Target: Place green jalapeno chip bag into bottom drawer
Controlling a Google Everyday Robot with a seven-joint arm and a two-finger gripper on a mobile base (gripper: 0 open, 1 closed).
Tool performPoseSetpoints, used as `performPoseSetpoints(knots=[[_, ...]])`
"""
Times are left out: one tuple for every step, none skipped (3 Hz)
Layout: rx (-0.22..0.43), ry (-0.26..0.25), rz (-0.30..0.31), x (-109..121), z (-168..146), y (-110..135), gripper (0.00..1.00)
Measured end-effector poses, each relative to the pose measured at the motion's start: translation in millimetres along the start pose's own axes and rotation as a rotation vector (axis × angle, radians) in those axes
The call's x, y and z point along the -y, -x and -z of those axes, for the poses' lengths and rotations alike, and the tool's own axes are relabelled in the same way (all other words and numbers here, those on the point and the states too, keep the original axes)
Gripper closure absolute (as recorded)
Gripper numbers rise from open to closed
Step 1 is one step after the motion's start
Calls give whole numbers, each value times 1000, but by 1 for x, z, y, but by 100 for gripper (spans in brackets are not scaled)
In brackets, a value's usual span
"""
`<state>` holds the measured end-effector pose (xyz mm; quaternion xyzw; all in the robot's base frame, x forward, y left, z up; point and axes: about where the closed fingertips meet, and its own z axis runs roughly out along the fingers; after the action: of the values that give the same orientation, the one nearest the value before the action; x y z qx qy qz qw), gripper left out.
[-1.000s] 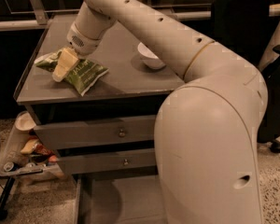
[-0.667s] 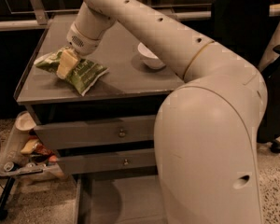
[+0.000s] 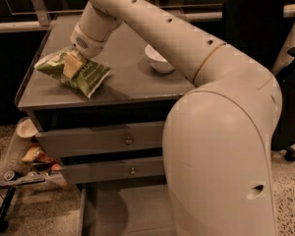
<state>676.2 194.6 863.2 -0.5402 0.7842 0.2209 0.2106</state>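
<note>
Chip bag point(image 3: 88, 76), crinkled green with pale edges, lies near the cabinet top's point(image 3: 128, 77) front edge; my gripper point(image 3: 73, 65) sits on it. Clamped or not, I can't tell.

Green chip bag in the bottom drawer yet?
No, the green jalapeno chip bag lies on the cabinet top under the gripper, above the pulled-out bottom drawer.

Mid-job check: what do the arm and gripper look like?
The arm is smooth cream-white, thick rounded segments with small dark holes and a thin tan seam ring. The gripper, tan-tipped, is at the green jalapeno chip bag on the cabinet top.
</note>
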Motion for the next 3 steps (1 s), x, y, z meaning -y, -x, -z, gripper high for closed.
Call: performPoseSetpoints(knots=[[0,0,0,0,0,0,100],[2,-18,-4,-15,16,-5,100],[10,-50,-29,-48,45,-21,100]])
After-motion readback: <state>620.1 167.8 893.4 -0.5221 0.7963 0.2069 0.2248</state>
